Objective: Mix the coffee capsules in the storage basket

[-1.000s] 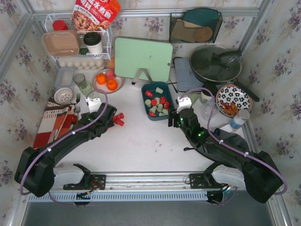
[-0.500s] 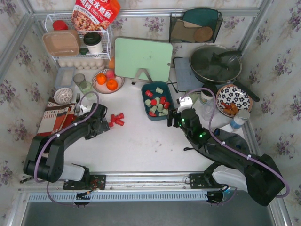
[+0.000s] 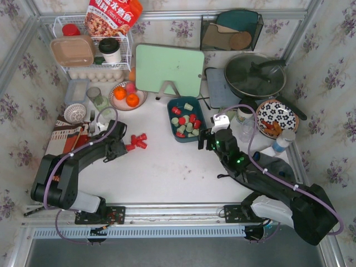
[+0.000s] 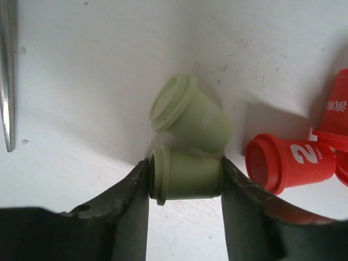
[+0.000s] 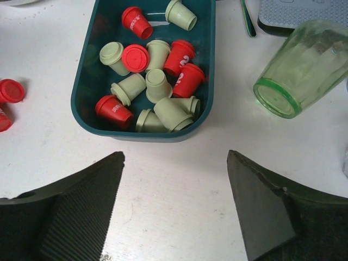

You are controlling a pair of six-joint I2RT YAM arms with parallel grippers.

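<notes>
Lowered to the worktop (image 4: 81,81), the left hand (image 4: 185,186) now clamps a pale green capsule (image 4: 187,173), likely bound for the storage basket (image 5: 205,54); the right hand (image 5: 174,157) waits, spread open.

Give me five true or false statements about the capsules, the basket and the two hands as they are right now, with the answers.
1. The left hand is shut on a pale green capsule lying on the table. True.
2. The right hand grips a red capsule. False: it is open and empty, at the near side of the storage basket.
3. The storage basket contains only green capsules. False: it holds red and green capsules together.
4. Some loose red capsules lie on the table outside the basket. True.
5. The green glass stands upright. True: it stands upright, right of the basket.
</notes>
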